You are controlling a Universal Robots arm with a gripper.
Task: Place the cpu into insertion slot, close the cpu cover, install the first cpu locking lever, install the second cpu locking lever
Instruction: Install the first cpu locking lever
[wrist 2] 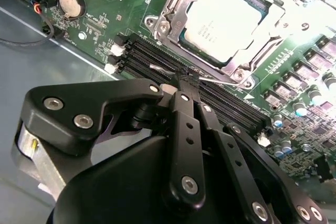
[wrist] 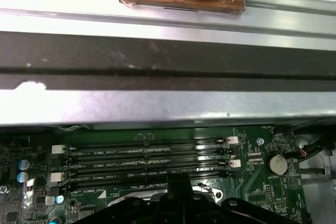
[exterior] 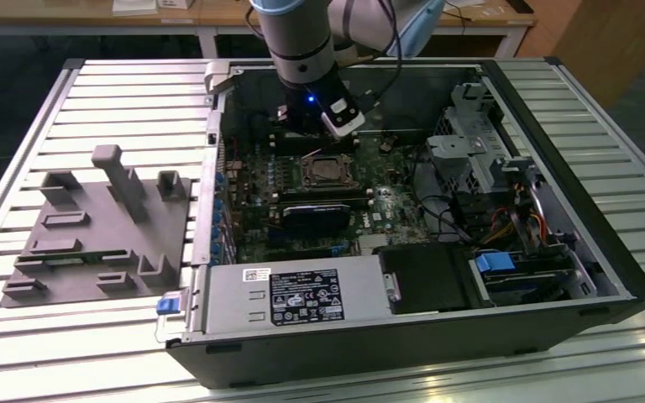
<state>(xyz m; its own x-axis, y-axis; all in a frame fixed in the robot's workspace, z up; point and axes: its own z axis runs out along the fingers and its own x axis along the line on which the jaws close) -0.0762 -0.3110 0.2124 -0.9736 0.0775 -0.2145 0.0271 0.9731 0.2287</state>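
Observation:
The cpu (wrist 2: 223, 19), a silvery square chip, lies flat in the insertion slot (exterior: 325, 171) on the green motherboard. The silver cpu cover (wrist 2: 174, 14) is down over it, framing its metal top. A thin metal cpu locking lever (wrist 2: 218, 78) runs along the socket's edge beside the memory slots. My gripper (wrist 2: 181, 80) has its black fingers pressed together on this lever wire. In the exterior view the gripper (exterior: 325, 147) hangs just behind the socket inside the open case. Its black fingers (wrist: 178, 182) also reach the board's memory-slot edge in the first wrist view.
Long black memory slots (wrist 2: 142, 53) and a coin battery (wrist 2: 71, 3) lie close to the fingers. A black part (exterior: 313, 216), the power supply (exterior: 300, 294), drive cage (exterior: 469, 143) and cables crowd the case. A grey fixture (exterior: 98, 227) sits on the slatted table at the exterior view's left.

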